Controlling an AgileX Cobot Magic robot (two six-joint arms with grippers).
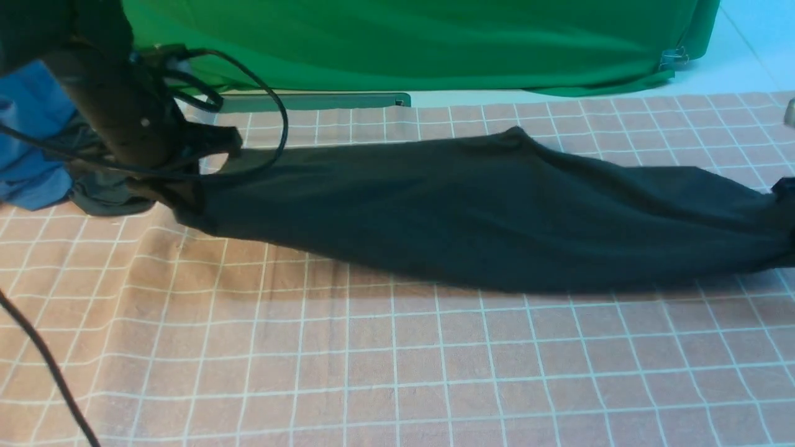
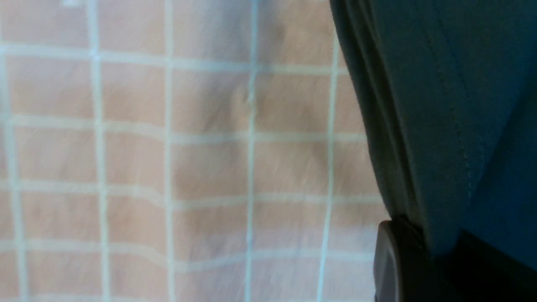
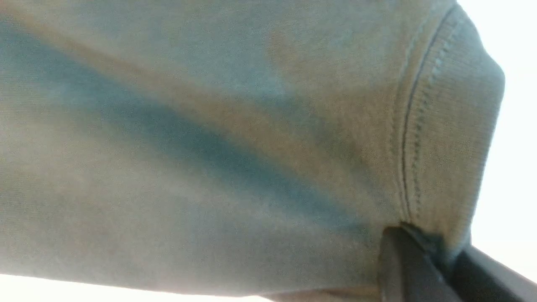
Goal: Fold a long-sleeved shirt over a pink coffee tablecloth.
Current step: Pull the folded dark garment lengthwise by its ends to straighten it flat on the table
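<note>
Pink-brown grid fabric covers nearly the whole work surface, so the pink coffee tablecloth (image 1: 372, 360) works as the reference for everything else. Across its far half, the long-sleeved shirt (image 1: 484, 211) runs as one long dark band from the tablecloth's left side to its right side, and its sagging middle seems to brush the cloth. The stretch is probably the point: with both ends pinched, the fabric can be drawn straight before it's laid down for a fold.

The left gripper (image 2: 436, 256) is clamped on a stitched edge of the shirt, above the tablecloth's far-left part, and its wrist view shows fabric running right into the jaws. The right gripper (image 3: 436, 260) is hard to make out in the front view, but its own camera shows it nipped onto a ribbed hem or cuff.

Head count: one shirt, one tablecloth, two grippers, both holding. Extras are one blue garment (image 1: 31, 143) and one grey-green garment (image 1: 105, 192) bunched at the tablecloth's far-left corner, likely parked out of the way. One green cloth (image 1: 404, 43) hangs beyond its far edge as a backdrop.
</note>
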